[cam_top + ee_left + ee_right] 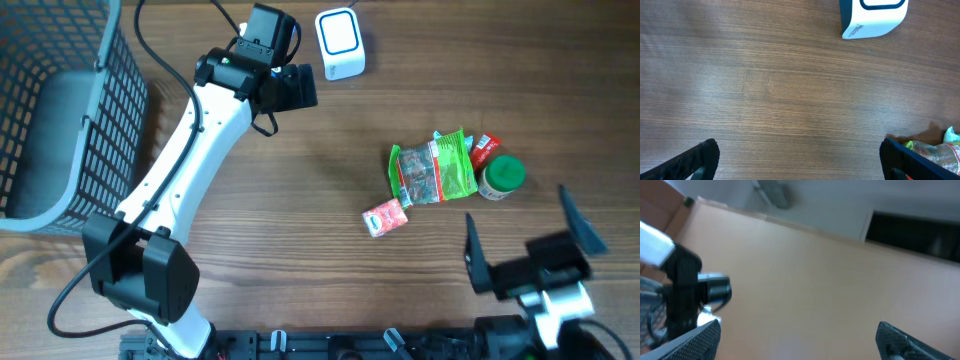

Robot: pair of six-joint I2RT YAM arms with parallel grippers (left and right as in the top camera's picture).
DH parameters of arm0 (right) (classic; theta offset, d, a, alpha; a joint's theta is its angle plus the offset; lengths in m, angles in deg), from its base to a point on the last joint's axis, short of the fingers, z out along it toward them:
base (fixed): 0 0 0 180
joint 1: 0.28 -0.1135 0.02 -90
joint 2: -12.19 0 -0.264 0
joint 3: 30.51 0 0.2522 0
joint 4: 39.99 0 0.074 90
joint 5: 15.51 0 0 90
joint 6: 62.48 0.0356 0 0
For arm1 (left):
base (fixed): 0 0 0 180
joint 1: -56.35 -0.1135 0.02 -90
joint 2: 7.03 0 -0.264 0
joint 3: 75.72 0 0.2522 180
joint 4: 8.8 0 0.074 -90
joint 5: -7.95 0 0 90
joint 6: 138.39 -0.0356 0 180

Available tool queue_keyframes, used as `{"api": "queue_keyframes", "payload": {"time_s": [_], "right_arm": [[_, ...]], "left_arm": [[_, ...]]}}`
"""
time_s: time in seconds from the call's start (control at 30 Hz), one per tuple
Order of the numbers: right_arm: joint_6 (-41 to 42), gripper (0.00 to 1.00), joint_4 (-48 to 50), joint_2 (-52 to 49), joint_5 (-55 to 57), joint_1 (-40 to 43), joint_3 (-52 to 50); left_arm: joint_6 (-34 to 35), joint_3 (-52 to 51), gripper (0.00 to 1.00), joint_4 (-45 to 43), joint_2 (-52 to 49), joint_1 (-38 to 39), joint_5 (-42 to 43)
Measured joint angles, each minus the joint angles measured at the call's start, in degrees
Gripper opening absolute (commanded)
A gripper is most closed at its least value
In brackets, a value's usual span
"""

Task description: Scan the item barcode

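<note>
A white barcode scanner point(340, 44) with a blue-rimmed window stands at the back of the table; the left wrist view shows this scanner point(872, 17) at top right. My left gripper point(300, 88) hovers just left of it, open and empty point(800, 167). The items lie at centre right: a green snack bag point(432, 170), a green-lidded jar point(501, 176) and a small red packet point(386, 217). The bag's edge point(940, 150) peeks past my left gripper's right finger. My right gripper point(525, 232) is open near the front right, below the items, holding nothing point(800, 345).
A grey wire basket point(110, 100) fills the left side of the wooden table point(300, 200). The right wrist view looks up and away from the table at a plain tan surface and my left arm.
</note>
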Motion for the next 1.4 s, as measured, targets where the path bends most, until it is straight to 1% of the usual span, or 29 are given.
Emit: {"api": "queue_keyframes", "payload": {"time_s": [0.07, 0.13, 0.2, 0.33, 0.4, 0.47, 0.73, 1.27, 1.33, 1.4], "right_arm": [[2.99, 1.0, 2.01, 0.02, 2.91, -1.14, -5.25], [8.7, 1.0, 3.58, 0.11, 7.06, -1.55, -11.87], [12.15, 1.0, 0.94, 0.17, 9.38, -1.55, -15.32], [14.38, 1.0, -9.46, 0.46, 11.02, -1.6, -15.76], [15.34, 1.0, -16.7, 0.55, 11.43, -1.6, -15.89], [17.27, 1.0, -20.7, 0.5, 11.61, -1.6, -15.91], [20.11, 1.0, -20.68, 0.42, 11.69, -1.6, -15.91], [20.55, 1.0, -20.68, 0.31, 11.69, -1.6, -15.91], [20.55, 1.0, -20.68, 0.26, 11.69, -1.6, -15.91], [20.55, 1.0, -20.68, 0.24, 11.69, -1.6, -15.91]], "left_arm": [[0.0, 0.0, 1.0, 0.0, 0.0, 0.0, -0.02], [0.0, 0.0, 1.0, 0.02, 0.0, 0.0, 0.0], [0.0, 0.0, 1.0, -0.04, 0.0, 0.0, 0.0], [0.0, 0.0, 1.0, 0.0, 0.0, 0.0, -0.02], [0.0, 0.0, 1.0, -0.02, 0.0, 0.0, 0.0], [0.0, 0.0, 1.0, 0.0, 0.0, 0.0, 0.0], [0.0, 0.0, 1.0, 0.02, 0.0, 0.0, 0.0], [0.0, -0.02, 1.0, 0.02, 0.39, 0.0, 0.0], [-0.02, -0.15, 1.0, -0.68, 3.02, 0.02, -0.48], [-0.02, -0.22, 1.0, -1.84, 8.37, -0.17, -1.6]]}}
